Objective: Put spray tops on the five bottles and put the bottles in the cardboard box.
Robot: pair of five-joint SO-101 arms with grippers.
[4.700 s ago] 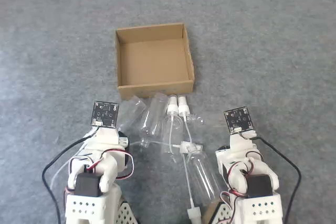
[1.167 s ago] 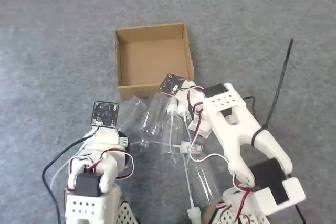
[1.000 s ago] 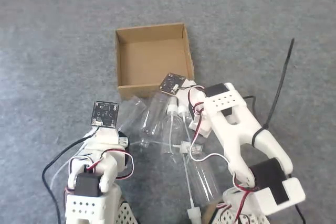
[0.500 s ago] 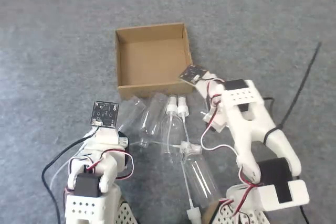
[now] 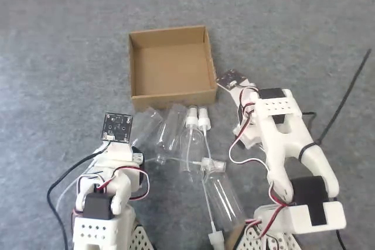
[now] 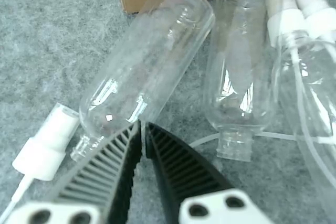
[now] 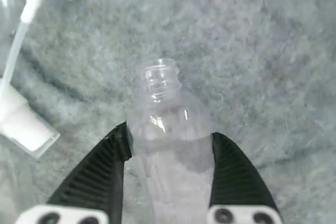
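Change: R arm, folded at the near edge a few s ago, has gone out to the bottle cluster and now sits swung off to its right, w/ a bottle in tow.
R gripper: jaws partly open, clamped on the body of a clear bottle. Neck is open, no top on.
Held bottle, place: under the R arm's tip, right of the cluster, near the near-right corner of the cardboard box. Lifted or resting on the carpet: can't tell.
L gripper: same near-left spot as before, jaws almost together w/ only a sliver of gap, nothing in it. Tips sit just beside the neck end of the leftmost bottle.
Other bottles: unmoved. Cluster lies just near of the box; one more, the near bottle, lies betw. the arms.
Spray tops: two white tops at the cluster's far end; a loose top lies by the leftmost bottle's neck.
Meaning: prob. step 1 under way, w/ one uncapped bottle singled out for capping. All bottles are outside the box.
Next need: prob. a top brought to that open neck, likely by the L gripper.
Risk: smooth round body may twist in the jaws when a top is pressed on.
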